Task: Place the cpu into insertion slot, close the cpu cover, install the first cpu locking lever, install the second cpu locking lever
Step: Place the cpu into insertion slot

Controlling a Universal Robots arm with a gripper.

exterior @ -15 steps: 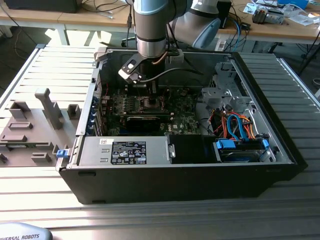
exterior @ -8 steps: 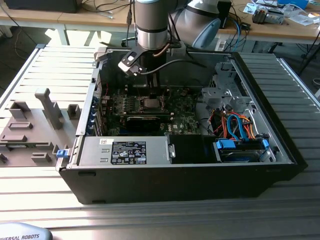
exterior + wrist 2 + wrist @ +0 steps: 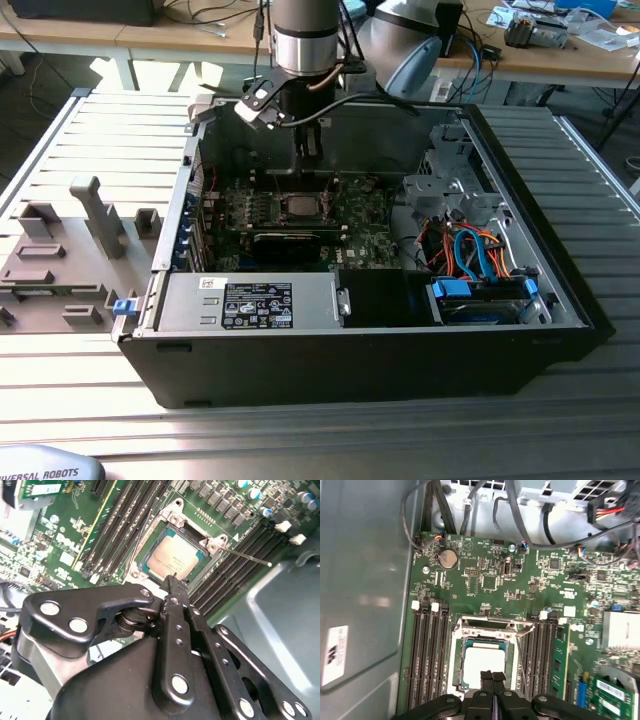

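Observation:
The cpu (image 3: 172, 560) (image 3: 482, 662), a small square chip with a silver-grey top, lies in the insertion slot (image 3: 149, 566) on the green board. The cpu cover (image 3: 176, 516) (image 3: 487, 626) stands open at one side of it. A thin locking lever (image 3: 247, 556) sticks out free from one corner of the socket. My gripper (image 3: 175, 580) (image 3: 492, 676) hangs just above the edge of the chip, its black fingers pressed together, shut with nothing between them. In the exterior view my gripper (image 3: 310, 150) hovers over the cpu (image 3: 300, 207) inside the open computer case.
Memory slots (image 3: 427, 655) flank the socket on both sides. A long black card (image 3: 290, 240) lies in front of it, with a power supply (image 3: 250, 300) nearer the case front. Coloured cables (image 3: 470, 250) fill the exterior view's right. A grey fixture (image 3: 60, 260) stands outside the case on the left.

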